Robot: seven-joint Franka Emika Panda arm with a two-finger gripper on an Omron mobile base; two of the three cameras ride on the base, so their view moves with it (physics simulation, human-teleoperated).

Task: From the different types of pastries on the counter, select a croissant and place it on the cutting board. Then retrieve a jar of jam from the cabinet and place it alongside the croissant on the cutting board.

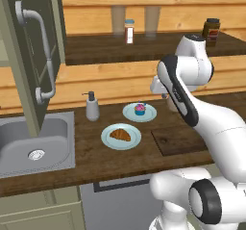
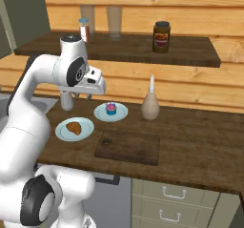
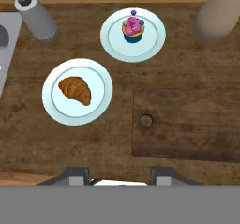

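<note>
I see the croissant (image 3: 75, 90) on a plate (image 3: 52, 109) left of the cutting board (image 3: 197, 124); the cupcake (image 3: 132, 29) on its plate (image 3: 152, 45) lies behind, with the soap dispenser (image 1: 92, 107) beside the sink (image 1: 19, 149)

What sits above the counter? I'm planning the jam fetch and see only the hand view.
Observer: A wooden shelf carrying a dark brown jar with a black lid.
Operator: Anything else up there?
Observer: A slim white bottle with a blue cap, further left on it.
Operator: And the cabinet?
Observer: The cabinet door, with its curved grey handle, stands left of the shelf, above the sink.
</note>
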